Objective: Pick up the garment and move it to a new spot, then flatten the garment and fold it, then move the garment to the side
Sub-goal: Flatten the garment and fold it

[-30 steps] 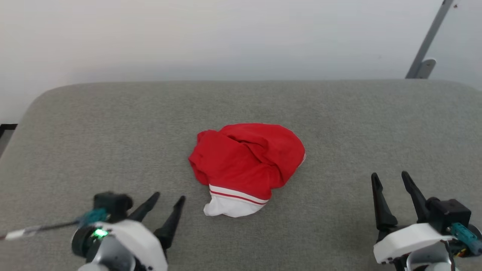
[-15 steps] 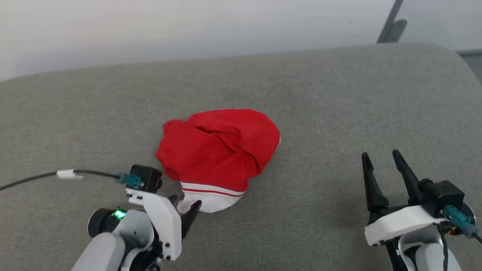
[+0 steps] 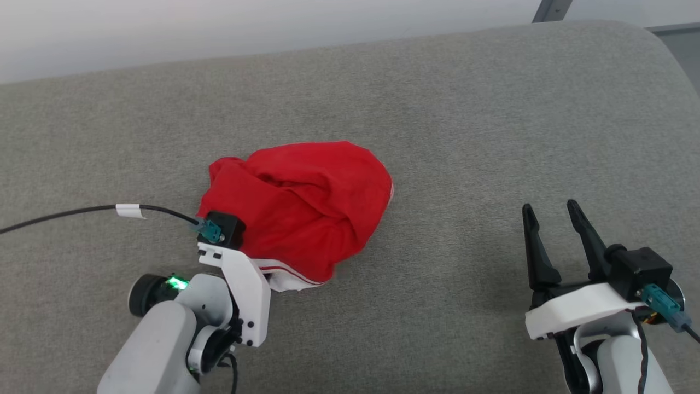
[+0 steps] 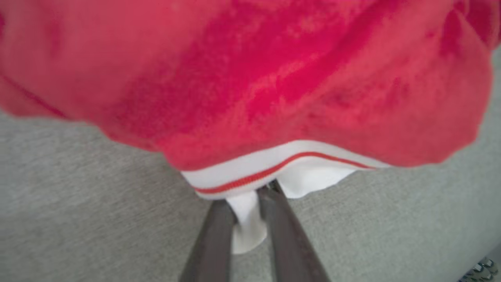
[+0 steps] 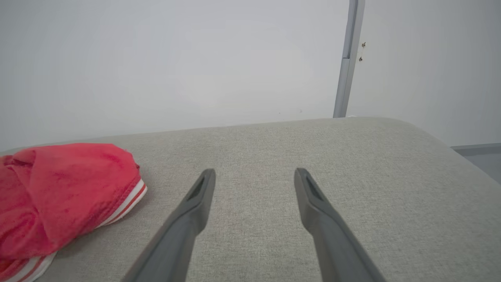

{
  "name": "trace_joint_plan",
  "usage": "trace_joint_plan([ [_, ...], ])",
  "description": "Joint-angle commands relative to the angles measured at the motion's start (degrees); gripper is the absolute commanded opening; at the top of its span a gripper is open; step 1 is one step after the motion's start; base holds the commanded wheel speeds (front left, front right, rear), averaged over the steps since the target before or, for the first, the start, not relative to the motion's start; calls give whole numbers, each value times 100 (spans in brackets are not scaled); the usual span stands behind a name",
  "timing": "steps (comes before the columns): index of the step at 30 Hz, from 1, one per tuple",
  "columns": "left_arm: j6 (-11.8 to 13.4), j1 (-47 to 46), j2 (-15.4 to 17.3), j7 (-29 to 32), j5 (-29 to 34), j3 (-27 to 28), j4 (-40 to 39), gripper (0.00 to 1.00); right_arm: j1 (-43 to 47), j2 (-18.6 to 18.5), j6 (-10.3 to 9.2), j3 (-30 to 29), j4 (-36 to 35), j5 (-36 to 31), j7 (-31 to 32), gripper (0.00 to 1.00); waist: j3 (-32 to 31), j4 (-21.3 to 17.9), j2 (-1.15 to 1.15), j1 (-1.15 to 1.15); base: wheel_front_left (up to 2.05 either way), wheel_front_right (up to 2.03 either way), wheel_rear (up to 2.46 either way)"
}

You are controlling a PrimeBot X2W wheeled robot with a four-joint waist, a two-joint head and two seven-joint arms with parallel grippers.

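The left gripper (image 4: 250,196) was clamped on a white edge of the garment (image 3: 306,208), bunched just ahead of it; a slow lift would protect that thin hold. The right gripper (image 3: 549,207) gaped empty.

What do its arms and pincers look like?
The left gripper and right gripper each have two long tapering dark fingers on a white shell with a black box and teal plug. Pale grey forearms. The left has a white-tagged black cable and a green light.
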Motion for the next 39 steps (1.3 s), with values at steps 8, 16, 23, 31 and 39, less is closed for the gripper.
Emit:
trace_joint_plan([
  [8,32,115,295,-8,-101,186,-375,0,-84,0,0,-88,33,-88,-33,100,-70,284,0,0,0,0,0],
  [16,541,537,1084,437,-90,730,-1644,0,-20,0,0,-149,-11,-123,24,100,-155,530,0,0,0,0,0],
  [23,1078,1170,1850,1004,-205,1417,-2384,0,-8,0,0,-97,-68,-141,76,100,-167,604,0,0,0,0,0],
  [31,1059,1533,1843,1071,-497,1529,-1656,0,21,0,0,-25,-44,-130,115,100,-191,583,0,0,0,0,0],
  [39,708,1159,1412,639,-756,1413,-621,11,-16,-38,0,161,-11,-77,198,100,-229,590,0,0,0,0,0],
])
